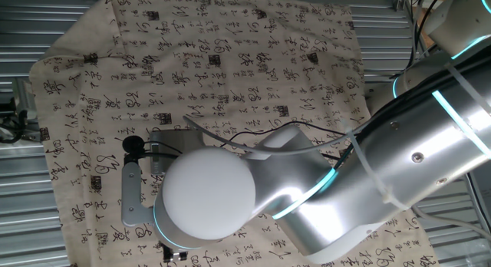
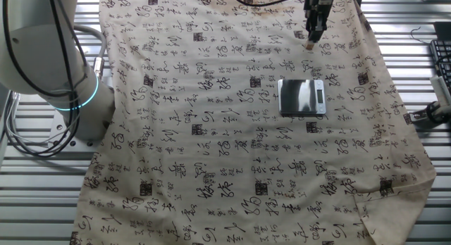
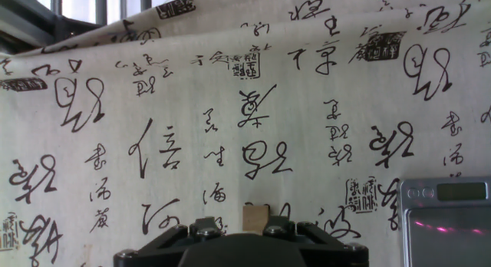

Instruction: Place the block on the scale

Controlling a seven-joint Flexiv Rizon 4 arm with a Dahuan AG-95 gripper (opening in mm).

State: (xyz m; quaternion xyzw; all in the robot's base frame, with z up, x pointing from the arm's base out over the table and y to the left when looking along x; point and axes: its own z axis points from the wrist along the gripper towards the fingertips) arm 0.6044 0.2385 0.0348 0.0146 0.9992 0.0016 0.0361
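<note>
The block [image 2: 309, 44] is a tiny tan wooden cube at the tip of my gripper [image 2: 311, 39], near the far edge of the cloth. The fingers stand partly open and are not shut on it. In the hand view the block [image 3: 255, 218] shows just above the dark hand body, between the two finger bases. I cannot tell whether it rests on the cloth or hangs just above it. The scale [image 2: 301, 96] lies flat on the cloth, a short way nearer than the gripper. Its corner and display strip show at the lower right of the hand view, scale [image 3: 449, 221]. My arm hides part of the scale [image 1: 170, 138].
A beige cloth [image 2: 211, 132] printed with black calligraphy and dark square stamps covers the table. The arm's base [image 2: 63, 83] stands at the left with cables beside it. A keyboard edge [image 2: 440, 62] lies at the far right. Slatted metal table shows around the cloth.
</note>
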